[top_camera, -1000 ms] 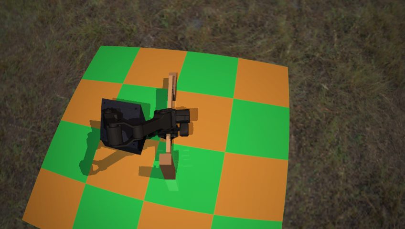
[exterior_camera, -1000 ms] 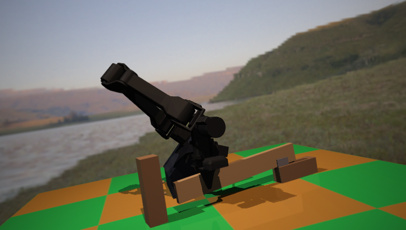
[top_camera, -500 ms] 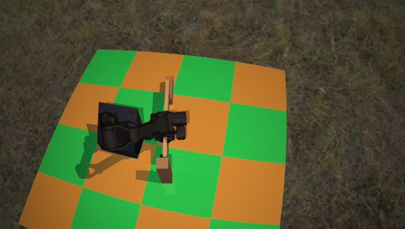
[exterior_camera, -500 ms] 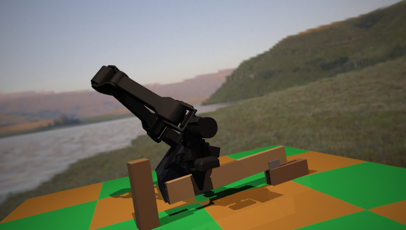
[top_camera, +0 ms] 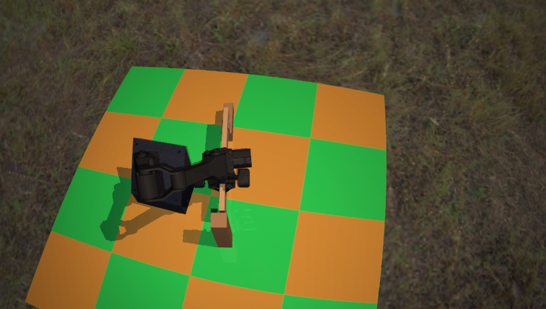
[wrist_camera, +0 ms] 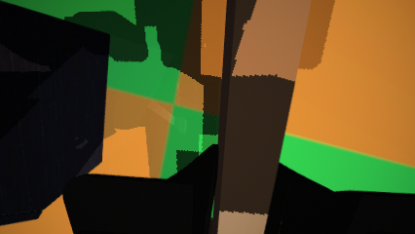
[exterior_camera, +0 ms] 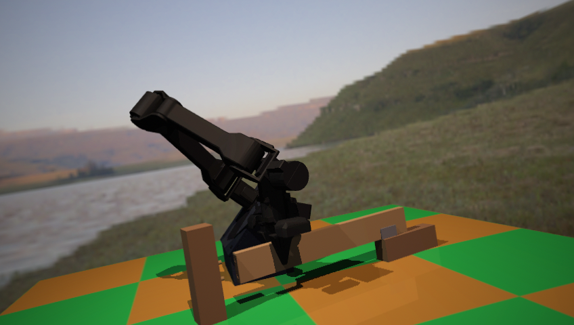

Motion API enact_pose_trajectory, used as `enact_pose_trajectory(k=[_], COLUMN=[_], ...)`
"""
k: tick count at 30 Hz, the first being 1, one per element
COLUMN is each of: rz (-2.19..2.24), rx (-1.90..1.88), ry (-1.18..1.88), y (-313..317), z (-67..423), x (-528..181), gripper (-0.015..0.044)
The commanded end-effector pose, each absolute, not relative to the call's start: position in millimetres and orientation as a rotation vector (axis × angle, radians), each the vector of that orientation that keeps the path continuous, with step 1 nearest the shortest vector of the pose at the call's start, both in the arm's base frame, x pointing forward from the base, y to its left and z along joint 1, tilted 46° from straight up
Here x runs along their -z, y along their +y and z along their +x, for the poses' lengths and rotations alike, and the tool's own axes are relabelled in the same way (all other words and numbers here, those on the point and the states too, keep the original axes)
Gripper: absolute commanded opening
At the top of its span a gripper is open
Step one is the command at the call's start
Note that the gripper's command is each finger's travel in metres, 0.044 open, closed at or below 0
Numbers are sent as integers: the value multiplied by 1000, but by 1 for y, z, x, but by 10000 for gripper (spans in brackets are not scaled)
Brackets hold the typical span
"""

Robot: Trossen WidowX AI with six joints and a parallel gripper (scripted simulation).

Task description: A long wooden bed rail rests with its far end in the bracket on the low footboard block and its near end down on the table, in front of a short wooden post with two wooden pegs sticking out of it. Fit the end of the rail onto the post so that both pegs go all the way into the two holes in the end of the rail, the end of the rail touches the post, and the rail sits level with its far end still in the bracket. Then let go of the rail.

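Checkered tabletop (exterior_camera: 483, 261). Jaws clamped on rail (exterior_camera: 350, 233) near its post-side end; end raised, short of post (exterior_camera: 203, 273); long axis aimed at post.

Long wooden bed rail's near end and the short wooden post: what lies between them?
In the exterior view, a small gap separates the long wooden bed rail from the short wooden post; a peg sticks into it.

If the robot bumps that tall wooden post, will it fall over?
Maybe. The post stands tall on a small foot, so a push near its top could tip it. It has flat sides, so it probably won't roll. The gripper holds the rail close beside it.
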State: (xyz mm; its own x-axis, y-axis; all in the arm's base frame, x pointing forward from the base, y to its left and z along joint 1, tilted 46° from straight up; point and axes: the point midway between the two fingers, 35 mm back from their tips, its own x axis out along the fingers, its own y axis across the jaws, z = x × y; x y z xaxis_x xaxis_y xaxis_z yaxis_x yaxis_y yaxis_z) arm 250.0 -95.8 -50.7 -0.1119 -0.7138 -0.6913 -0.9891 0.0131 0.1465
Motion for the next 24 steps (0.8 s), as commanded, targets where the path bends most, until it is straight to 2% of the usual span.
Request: enact_pose_trajectory(k=[1, 24], rz=[-1733, -1733], rx=[-871, -871], ry=[1855, 1855], y=[-90, -90], z=[252, 252], x=[50, 49], gripper=[0, 0])
